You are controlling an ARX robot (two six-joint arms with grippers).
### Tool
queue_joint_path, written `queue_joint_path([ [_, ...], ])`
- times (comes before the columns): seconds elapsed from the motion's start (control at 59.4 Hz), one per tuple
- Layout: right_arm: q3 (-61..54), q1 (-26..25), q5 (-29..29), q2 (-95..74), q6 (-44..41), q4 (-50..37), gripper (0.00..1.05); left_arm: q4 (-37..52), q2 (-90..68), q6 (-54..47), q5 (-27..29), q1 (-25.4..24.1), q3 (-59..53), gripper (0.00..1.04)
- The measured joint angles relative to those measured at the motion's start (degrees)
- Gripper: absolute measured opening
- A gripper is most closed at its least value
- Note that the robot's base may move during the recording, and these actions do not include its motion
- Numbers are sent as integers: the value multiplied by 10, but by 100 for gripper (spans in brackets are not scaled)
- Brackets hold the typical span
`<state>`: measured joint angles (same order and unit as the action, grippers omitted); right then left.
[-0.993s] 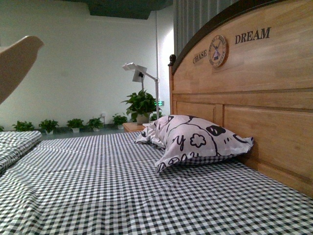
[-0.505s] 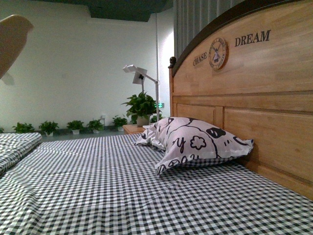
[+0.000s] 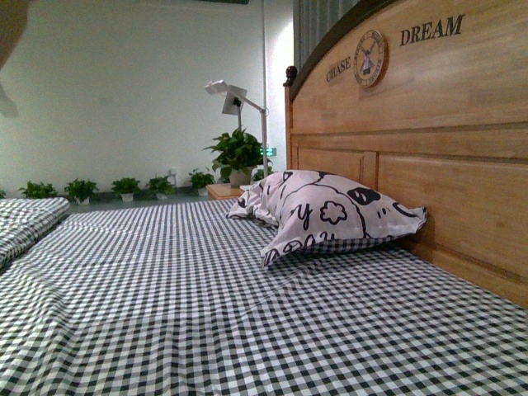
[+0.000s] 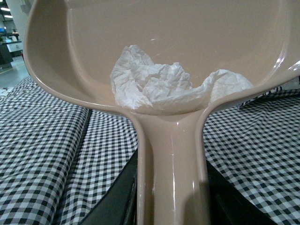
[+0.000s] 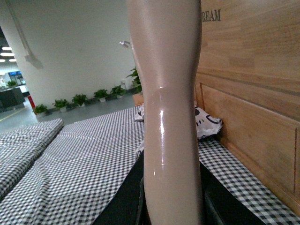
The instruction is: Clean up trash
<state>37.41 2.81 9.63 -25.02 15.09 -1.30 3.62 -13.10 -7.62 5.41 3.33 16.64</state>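
Whitish crumpled trash (image 4: 164, 86) sits mid-frame in your beige dustpan (image 4: 93, 56), just above its handle (image 4: 171, 173), which the left gripper (image 4: 171, 206) clamps; your right gripper (image 5: 171, 206) clasps another beige handle (image 5: 171, 117).

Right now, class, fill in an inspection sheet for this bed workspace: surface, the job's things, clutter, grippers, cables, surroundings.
Surface: checked bedsheet, lightly wrinkled.
Job's things: the trash, a whitish crumpled wad, lies inside the beige dustpan, raised above the bed.
Clutter: printed pillow against the wooden headboard.
Grippers: left gripper shut on the dustpan handle; right gripper shut on a beige handle, its working end out of view.
Cables: nothing seen.
Surroundings: potted plants along a white wall, floor lamp.
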Motion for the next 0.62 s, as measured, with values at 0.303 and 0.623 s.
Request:
queue_joint_path([
  [0.303, 0, 0, 0, 0, -1, 0, 19, 0, 0, 0, 0, 0, 0, 27],
  [0.623, 0, 0, 0, 0, -2, 0, 19, 0, 0, 0, 0, 0, 0, 27],
])
